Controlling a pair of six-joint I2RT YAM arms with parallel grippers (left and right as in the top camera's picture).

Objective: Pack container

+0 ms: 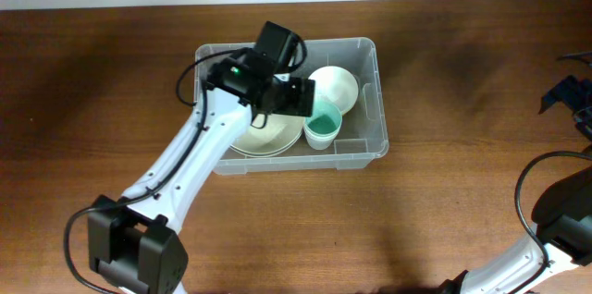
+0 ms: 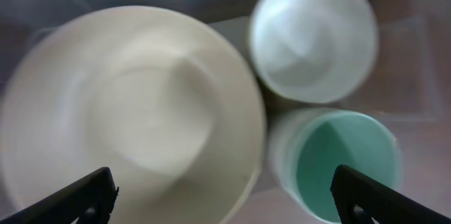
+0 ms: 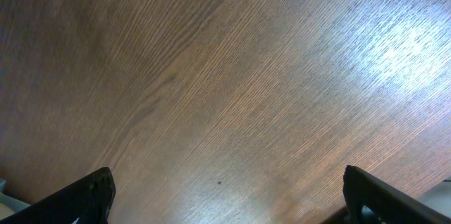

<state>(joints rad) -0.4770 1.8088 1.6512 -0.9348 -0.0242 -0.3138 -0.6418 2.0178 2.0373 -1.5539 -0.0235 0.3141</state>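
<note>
1. Toward the middle of the table's [image 1: 444, 220] far edge sits the container [image 1: 368, 123], a clear plastic bin whose long axis runs left to right, parallel to that edge.
2. Inside it, a large cream plate [image 1: 268, 137] fills the left half. A white bowl [image 1: 335, 86] sits in the far right corner and a teal cup [image 1: 323, 128] in the near right corner, just beside each other.
3. The left gripper [image 1: 301, 100] hangs directly above the container, roughly over its middle and pointing down. The container therefore lies straight below it, and the left arm is by far the nearer one.
4. In the left wrist view, the left gripper [image 2: 225, 199] has its jaws spread wide. It holds nothing and touches nothing. The plate [image 2: 134, 111], bowl [image 2: 313, 34] and cup [image 2: 338, 164] appear below it, blurred.
5. The right gripper [image 1: 569, 95] is at the table's right edge, well apart from the container.
6. The right wrist view shows the right gripper [image 3: 232, 199] with jaws wide and empty, above bare wood.
7. Judging from this, any next move likely falls to the left arm, which is already high enough to clear the container's walls.
</note>
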